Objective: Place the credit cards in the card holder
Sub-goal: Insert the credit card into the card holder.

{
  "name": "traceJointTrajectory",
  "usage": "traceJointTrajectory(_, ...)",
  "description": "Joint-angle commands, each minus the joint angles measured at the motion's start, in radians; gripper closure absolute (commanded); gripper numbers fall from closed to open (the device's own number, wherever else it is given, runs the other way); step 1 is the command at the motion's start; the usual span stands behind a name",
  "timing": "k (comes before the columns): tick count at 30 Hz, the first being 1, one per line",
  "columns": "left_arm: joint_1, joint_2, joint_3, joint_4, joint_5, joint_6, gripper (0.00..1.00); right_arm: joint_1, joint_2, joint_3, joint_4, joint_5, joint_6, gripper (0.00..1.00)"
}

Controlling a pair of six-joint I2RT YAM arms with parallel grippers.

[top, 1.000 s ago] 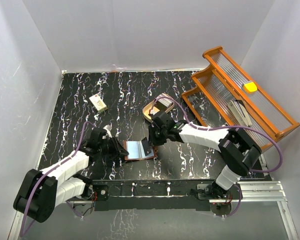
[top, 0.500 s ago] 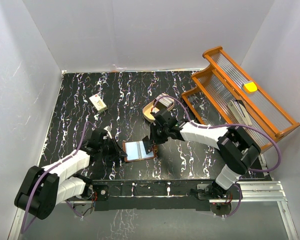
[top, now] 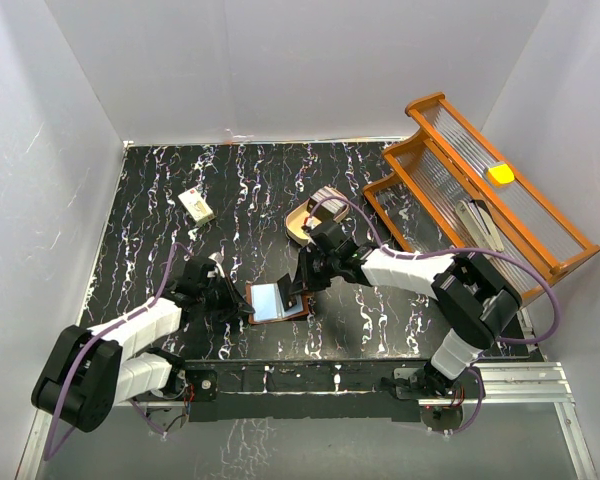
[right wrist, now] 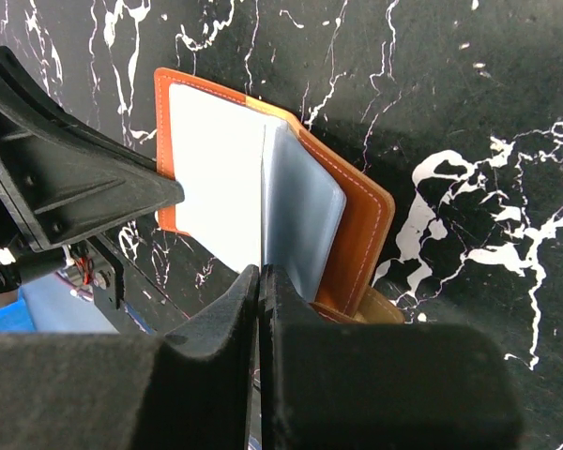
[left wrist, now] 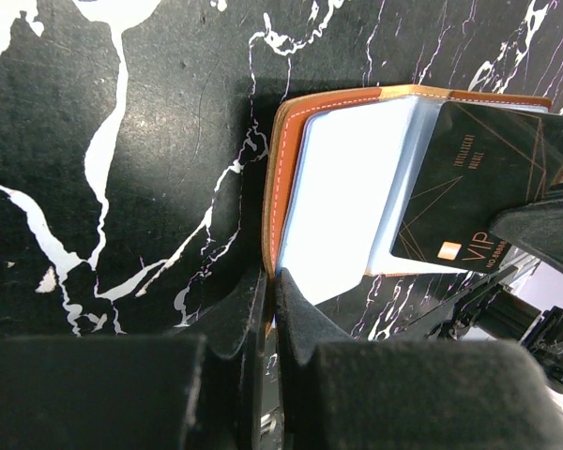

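The brown leather card holder (top: 272,302) lies open on the black marble table, its grey-blue lining (left wrist: 342,197) facing up. My left gripper (top: 246,303) is shut on the holder's left leather edge (left wrist: 274,206), and the pinch (left wrist: 270,286) shows clearly in the left wrist view. My right gripper (top: 297,291) is shut on one dark credit card marked VIP (left wrist: 469,178). It holds the card on edge over the holder's right half. From the right wrist, that card shows only as a thin line (right wrist: 263,206) above the closed fingers (right wrist: 261,277).
A beige oval tray (top: 298,224) sits behind the right arm, which partly covers it. A small cream block (top: 196,205) lies at the back left. An orange tiered rack (top: 450,180) carrying a yellow item (top: 499,174) stands at the right.
The left gripper has closed on the holder's left edge. The right gripper has kept the dark card over the open holder, which has hardly moved.
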Motion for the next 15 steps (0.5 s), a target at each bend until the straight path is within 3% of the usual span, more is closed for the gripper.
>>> traceJointTrajectory(1,-0.003,0.021,0.005,-0.051,-0.021,0.018,1.0,-0.002,-0.015,-0.02,0.086,-0.02,0.035,1.0)
traceJointTrajectory(15,-0.002,0.021,0.004,-0.037,-0.005,0.009,1.0,-0.001,0.035,-0.053,0.166,-0.062,0.084,1.0)
